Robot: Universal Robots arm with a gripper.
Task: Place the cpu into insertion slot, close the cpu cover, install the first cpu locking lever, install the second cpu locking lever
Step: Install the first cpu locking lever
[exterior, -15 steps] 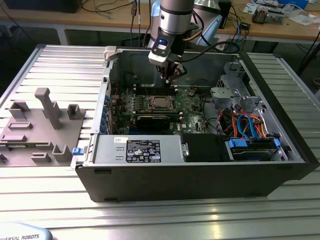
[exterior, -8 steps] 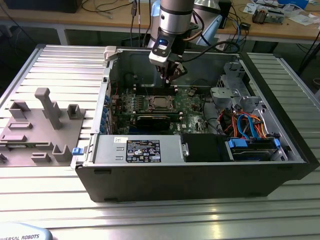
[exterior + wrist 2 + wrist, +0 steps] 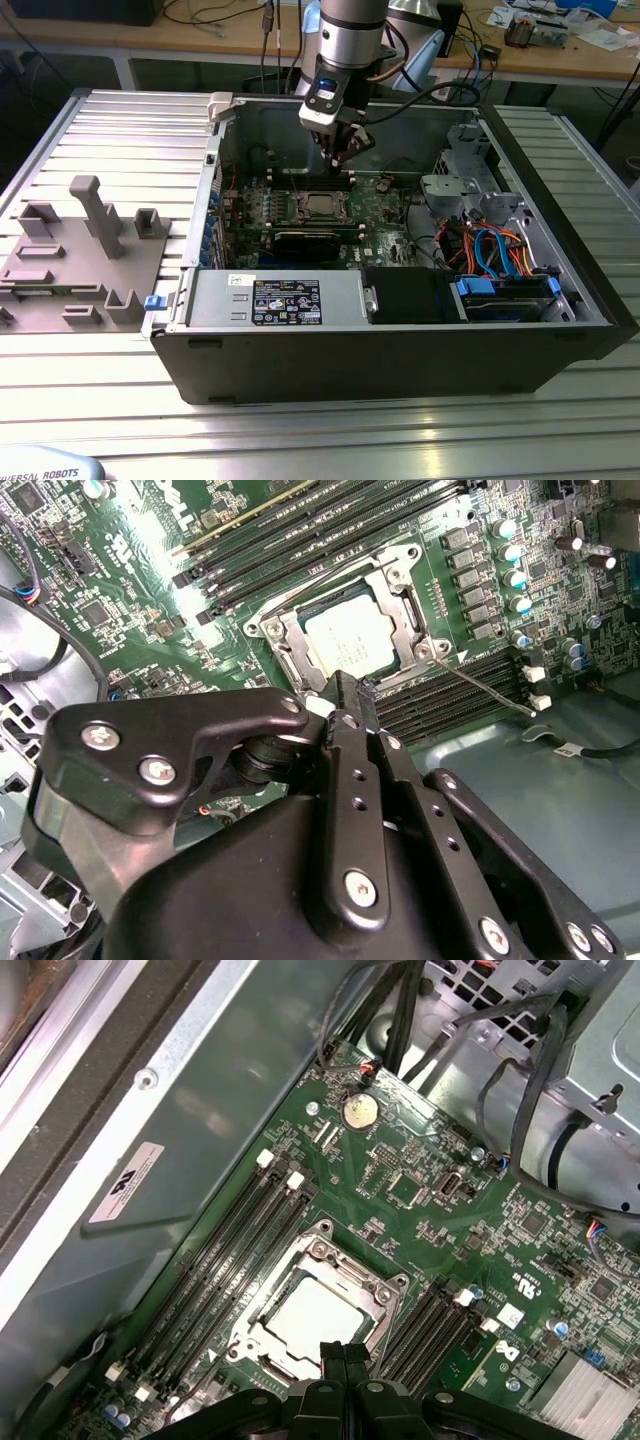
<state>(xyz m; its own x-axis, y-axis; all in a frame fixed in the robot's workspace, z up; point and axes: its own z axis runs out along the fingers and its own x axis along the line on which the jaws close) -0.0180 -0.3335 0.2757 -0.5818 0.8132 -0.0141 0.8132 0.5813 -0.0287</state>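
The dull silver cpu (image 3: 350, 640) lies flat in the insertion slot (image 3: 270, 628), the cpu cover (image 3: 408, 605) lowered around it.

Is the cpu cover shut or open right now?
Shut: in both wrist views the cover lies flat, framing the silver cpu.

Silver arm (image 3: 352, 30) ends in black, screw-studded fingers (image 3: 352, 770)

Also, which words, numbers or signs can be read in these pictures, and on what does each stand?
Black label on the silver box: too small to read.
White sticker beside it: too small.
White label on the case wall: blurred.
White print on the motherboard: too small.
No text can be quoted.
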